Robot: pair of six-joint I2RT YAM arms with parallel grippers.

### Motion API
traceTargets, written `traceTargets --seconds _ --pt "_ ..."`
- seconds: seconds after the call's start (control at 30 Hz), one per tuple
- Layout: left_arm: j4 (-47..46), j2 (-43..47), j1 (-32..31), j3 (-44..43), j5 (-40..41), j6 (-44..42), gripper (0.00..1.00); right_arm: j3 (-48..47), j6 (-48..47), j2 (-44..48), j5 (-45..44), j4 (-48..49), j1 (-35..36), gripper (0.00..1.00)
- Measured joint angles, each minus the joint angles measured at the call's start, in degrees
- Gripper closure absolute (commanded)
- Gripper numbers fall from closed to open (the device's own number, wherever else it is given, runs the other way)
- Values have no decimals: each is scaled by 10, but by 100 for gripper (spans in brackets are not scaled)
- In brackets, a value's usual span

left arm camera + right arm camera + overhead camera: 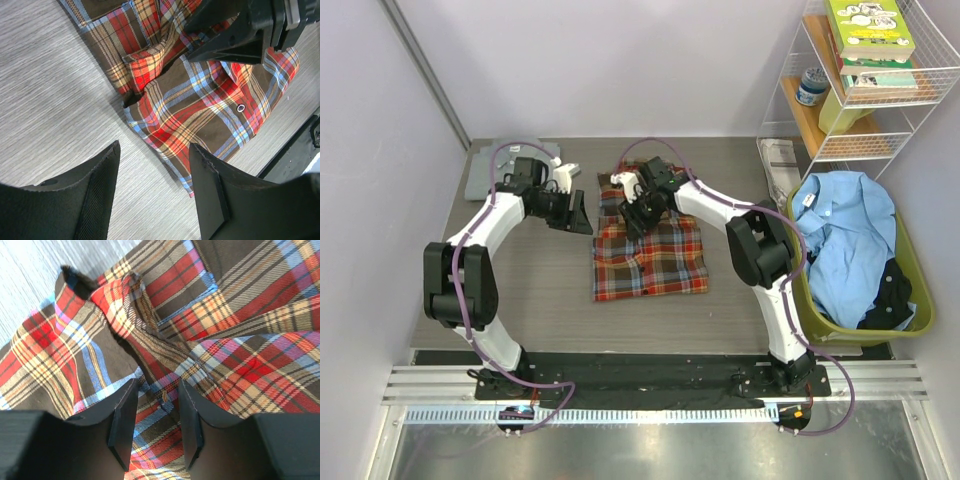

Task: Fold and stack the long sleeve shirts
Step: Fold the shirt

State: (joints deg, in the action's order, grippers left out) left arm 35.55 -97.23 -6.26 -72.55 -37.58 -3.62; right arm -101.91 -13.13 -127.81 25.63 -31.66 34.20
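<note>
1. Plaid shirt [650,255]: centre of worktop [540,290], partly folded, collar end bunched
2. Left claw [155,150]: wide, empty, beside its edge
3. Right claw [157,385]: narrow over a cloth ridge; grip unclear
4. Grey shirt [485,175]: folded, far-left corner; stacking remains

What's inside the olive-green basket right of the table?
A crumpled light blue collared cloth shirt fills most of the olive-green plastic basket, with a black garment at its near end. Anything beneath them is covered.
</note>
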Motion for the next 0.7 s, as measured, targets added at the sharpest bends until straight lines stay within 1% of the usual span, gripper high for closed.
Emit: traceTargets --seconds 0.1,0.17,0.23,0.27,0.4,0.5,0.6,0.7 --pt "0 0 0 0 0 1 41 0 -12 0 2 -8 2 56" --pt "0 0 0 0 0 1 41 0 -20 0 5 -14 3 59" --pt "-1 0 0 0 0 2 41 0 -29 0 6 -20 4 66" --pt "-1 0 0 0 0 2 42 0 -33 0 6 -23 5 75" --pt "-1 0 0 0 0 2 42 -2 -46 0 7 -37 6 94" --pt "-1 -1 0 0 3 2 42 -12 -50 0 6 -46 7 98" --pt "-1 -4 0 0 9 2 42 -28 -49 0 4 -51 7 97" --pt "-2 -13 0 0 16 2 41 -50 -46 0 4 -54 5 94"
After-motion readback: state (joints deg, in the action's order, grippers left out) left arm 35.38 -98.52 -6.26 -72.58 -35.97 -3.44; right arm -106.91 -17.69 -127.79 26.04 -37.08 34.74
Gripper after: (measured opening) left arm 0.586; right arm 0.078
